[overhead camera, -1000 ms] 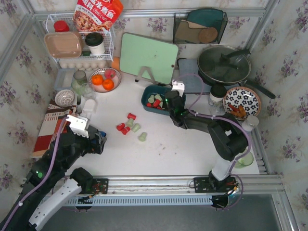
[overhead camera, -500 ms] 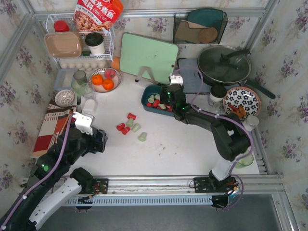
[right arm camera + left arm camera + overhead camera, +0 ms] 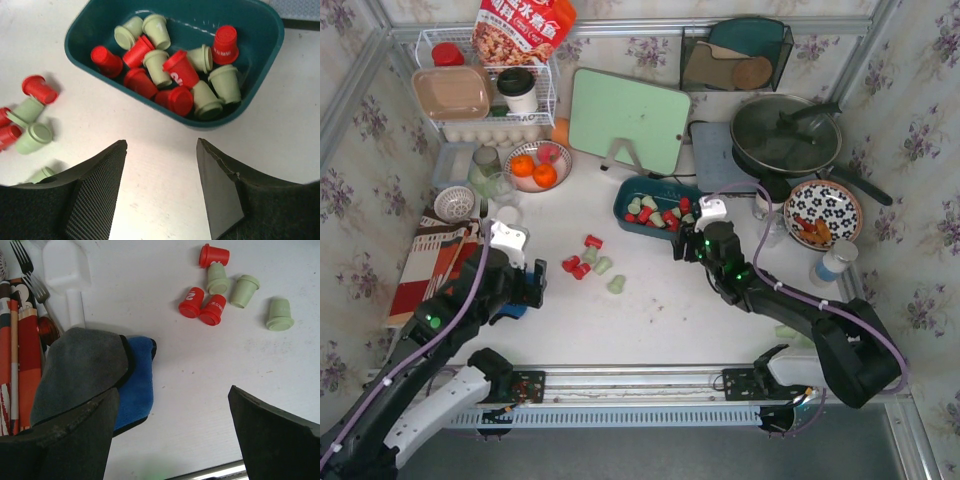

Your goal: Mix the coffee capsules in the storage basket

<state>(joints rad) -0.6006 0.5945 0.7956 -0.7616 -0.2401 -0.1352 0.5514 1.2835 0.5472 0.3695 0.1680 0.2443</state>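
The storage basket is sitting on the white table toward the back, just in front of the leaning green cutting board. About a dozen coffee capsules are lying in it, red and pale green tumbled against one another on their sides and ends, so the colours are already looking fairly interleaved there.

The right gripper is hovering over bare table just beside the basket's near wall, not touching it. Its fingers are standing apart with nothing between them. It is probably moving between dips, placed so most of the basket is showing to its wrist camera.

Six loose capsules, three red and three green, are lying in a small cluster on the table to the left of the basket, well outside it. The left gripper is hanging well above the table to their left, fingers spread wide and empty. One finger is overlapping a grey cloth that lies on a blue cloth, beside a white scoop. That wide stance suggests it is readying to reach the strays, which likely need gathering before the mixing counts as complete.
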